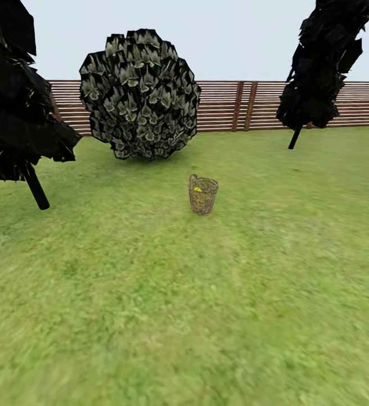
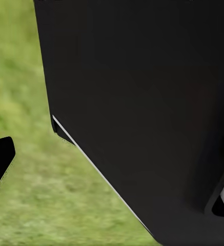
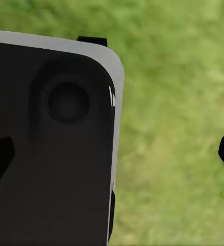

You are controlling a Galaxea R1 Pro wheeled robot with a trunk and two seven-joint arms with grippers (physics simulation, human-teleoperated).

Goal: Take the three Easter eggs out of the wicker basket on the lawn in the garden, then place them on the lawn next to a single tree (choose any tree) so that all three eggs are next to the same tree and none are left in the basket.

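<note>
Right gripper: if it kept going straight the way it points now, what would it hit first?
Most likely the lawn. Between the right gripper's fingertips lies the edge of a dark, grey-rimmed panel, likely the robot's own body, so depth is unclear.

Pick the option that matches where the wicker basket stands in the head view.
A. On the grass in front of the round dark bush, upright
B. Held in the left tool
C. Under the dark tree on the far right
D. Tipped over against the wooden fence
A: the wicker basket stands upright on the lawn, just in front and to the right of the round bush, with yellow showing inside.
</note>
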